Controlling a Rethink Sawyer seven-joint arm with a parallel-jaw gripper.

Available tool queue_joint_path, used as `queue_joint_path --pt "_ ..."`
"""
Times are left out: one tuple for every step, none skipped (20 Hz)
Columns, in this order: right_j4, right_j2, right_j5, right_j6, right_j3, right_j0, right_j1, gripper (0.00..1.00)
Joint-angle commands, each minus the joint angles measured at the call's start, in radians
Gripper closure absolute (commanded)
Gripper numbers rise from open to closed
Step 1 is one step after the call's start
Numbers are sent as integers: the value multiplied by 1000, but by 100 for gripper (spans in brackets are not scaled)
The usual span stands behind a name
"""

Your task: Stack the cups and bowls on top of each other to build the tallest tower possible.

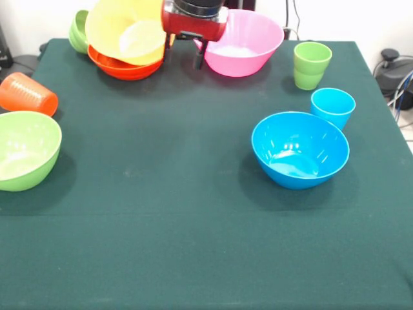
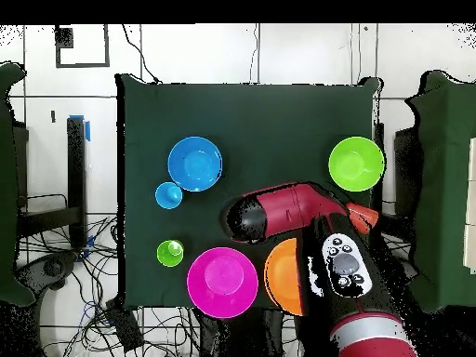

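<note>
My gripper (image 1: 184, 51) hangs at the table's far side between a large yellow bowl (image 1: 122, 29) and a large pink bowl (image 1: 242, 42). Its fingers stand apart with nothing between them; one is at the yellow bowl's rim. That bowl leans tilted in a red-orange bowl (image 1: 122, 70). A small green bowl (image 1: 79, 29) sits behind them. A blue bowl (image 1: 300, 148), a light blue cup (image 1: 332, 106) and a green cup (image 1: 312, 64) stand at the right. A lime green bowl (image 1: 22, 148) sits at the left, with an orange cup (image 1: 27, 93) on its side. The small dark blue bowl is hidden.
The dark green cloth (image 1: 168, 213) covers the table. In the overhead view the arm (image 2: 288, 209) reaches over the yellow bowl (image 2: 284, 276), beside the pink bowl (image 2: 222, 282). Cables lie on the floor round the table.
</note>
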Motion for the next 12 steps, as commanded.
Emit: queue_joint_path --pt "-48 -87 -118 156 38 27 33 0" --pt "-45 -89 -124 152 38 28 36 0" --pt "-38 -91 -127 143 39 25 37 0" --pt "-32 -94 -132 138 38 25 41 0" --pt "-28 -96 -136 131 34 24 44 0" --pt "-25 -98 -142 125 33 23 49 0" --pt "-23 -98 -147 115 31 21 52 0" --pt "-21 -100 -153 110 29 22 55 0" --pt "-28 -108 -163 108 26 28 51 0" --pt "-35 -122 -174 120 23 41 48 0" --pt "-32 -134 -179 135 25 52 47 0" --pt "-27 -149 -191 155 30 63 46 0"
